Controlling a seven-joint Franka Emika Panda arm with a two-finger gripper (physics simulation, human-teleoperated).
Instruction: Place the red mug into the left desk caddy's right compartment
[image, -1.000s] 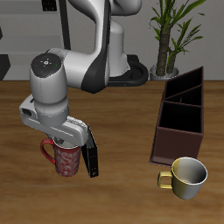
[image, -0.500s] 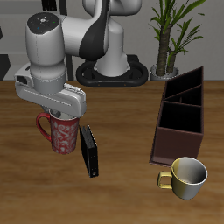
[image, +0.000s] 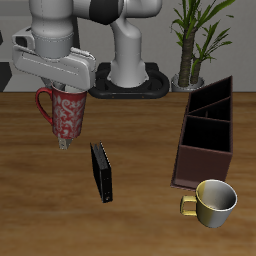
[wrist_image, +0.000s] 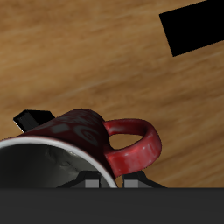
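The red mug (image: 67, 114), speckled red and white with a red handle, hangs in the air well above the table. My gripper (image: 66, 92) is shut on its rim from above. In the wrist view the mug (wrist_image: 83, 140) fills the lower left of the frame, with its handle (wrist_image: 138, 149) sticking out sideways and its grey inside showing. The left desk caddy (image: 207, 133), a long dark box with dividers, stands across the table from the mug. Its near end cell (image: 203, 163) is beside the cream mug.
A slim black upright slab (image: 101, 172) stands on the table just below and beside the lifted mug; it also shows in the wrist view (wrist_image: 194, 26). A yellowish-cream mug (image: 212, 203) sits near the front edge by the caddy. A potted plant (image: 190, 45) stands at the back.
My gripper has risen with the red mug in it, lifting it off the table beside the black slab to well above it.
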